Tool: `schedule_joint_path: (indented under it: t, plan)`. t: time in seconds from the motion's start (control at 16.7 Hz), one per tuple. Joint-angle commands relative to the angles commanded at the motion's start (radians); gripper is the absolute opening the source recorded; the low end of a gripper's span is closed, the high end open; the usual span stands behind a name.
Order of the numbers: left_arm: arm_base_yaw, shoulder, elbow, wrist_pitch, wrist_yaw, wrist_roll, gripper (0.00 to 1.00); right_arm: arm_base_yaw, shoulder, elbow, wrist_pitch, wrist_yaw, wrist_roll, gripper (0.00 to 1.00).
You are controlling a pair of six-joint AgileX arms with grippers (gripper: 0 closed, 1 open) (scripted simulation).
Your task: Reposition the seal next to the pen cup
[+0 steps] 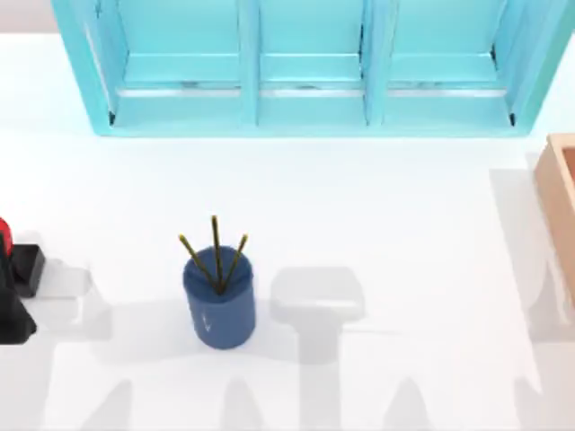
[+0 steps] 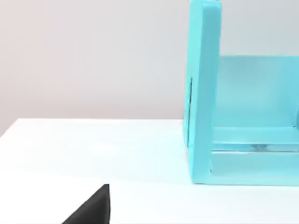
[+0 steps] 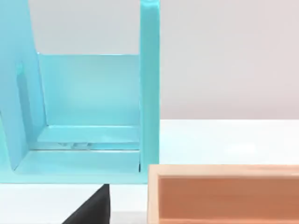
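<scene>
Far to the left of the pen cup, at the very left edge of the top view, stands the seal. Its black block rests on the white table and its red knob is cut off by the frame edge. It is well apart from the pen cup, with bare table between them. Just nearer the camera than the seal, another black shape touches the same edge, and what it is cannot be told. The pen cup itself stands upright a little left of the table's middle, dark blue, with three thin pencils fanning out of its top and a small pale mark on its near side. Behind the pen cup, along the far side of the table, runs a turquoise shelf unit with three open compartments. Well to the right of the pen cup and somewhat farther back, a wooden box sits at the right edge. In the left wrist view a black wedge of the left gripper shows low over the table, facing the shelf unit's end panel. In the right wrist view a like wedge of the right gripper shows beside the wooden box's wall. For either claw, wide or narrow cannot be told.
</scene>
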Motion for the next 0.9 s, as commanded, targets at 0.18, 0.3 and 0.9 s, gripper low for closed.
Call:
schedule_joint_path:
  t: [0.18, 0.3, 0.9]
  plan:
    - [0.001, 0.01, 0.01, -0.01, -0.001, 0.001, 1.0, 0.0, 0.0, 0.0, 0.0, 0.0, 0.0, 1.0]
    - [0.005, 0.063, 0.063, -0.057, -0.002, 0.004, 1.0, 0.0, 0.0, 0.0, 0.0, 0.0, 0.0, 1.0]
    - [0.033, 0.889, 0.762, -0.648, 0.0, 0.044, 1.0, 0.0, 0.0, 0.0, 0.0, 0.0, 0.0, 1.0]
